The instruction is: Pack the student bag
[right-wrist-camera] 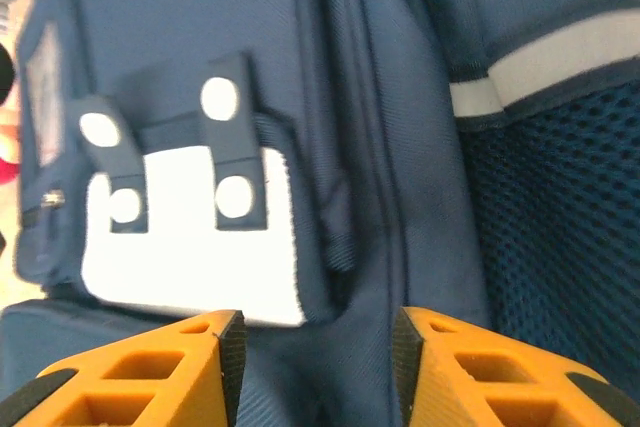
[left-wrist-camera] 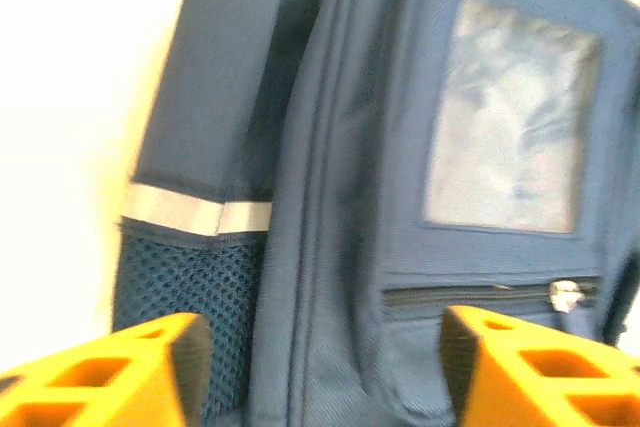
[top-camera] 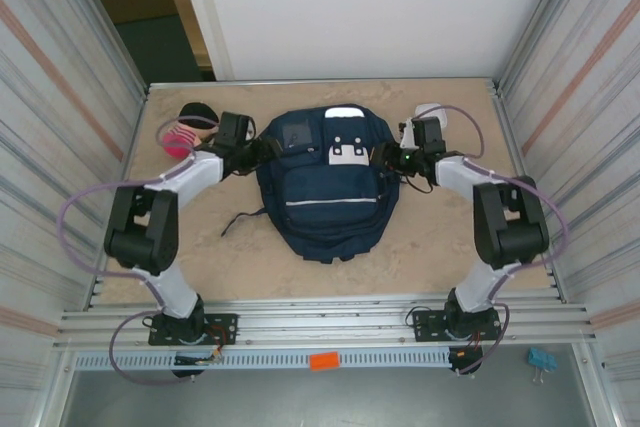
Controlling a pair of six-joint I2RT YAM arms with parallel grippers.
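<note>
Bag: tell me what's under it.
The bag lies on the table; a dark strap sticks out on the left arm's side. Anything beneath is covered.

Navy, white-striped student bag [top-camera: 322, 222]

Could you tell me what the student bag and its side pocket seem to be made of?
The student bag: likely woven navy synthetic fabric, matte, with a visible twill weave. Its side pocket: open dark-blue mesh, judging by the holes.

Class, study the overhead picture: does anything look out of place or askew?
A small blue clip lies off the table, on the grey surface beside the right arm's base. The student bag lies flat, one dark strap trailing left.
</note>
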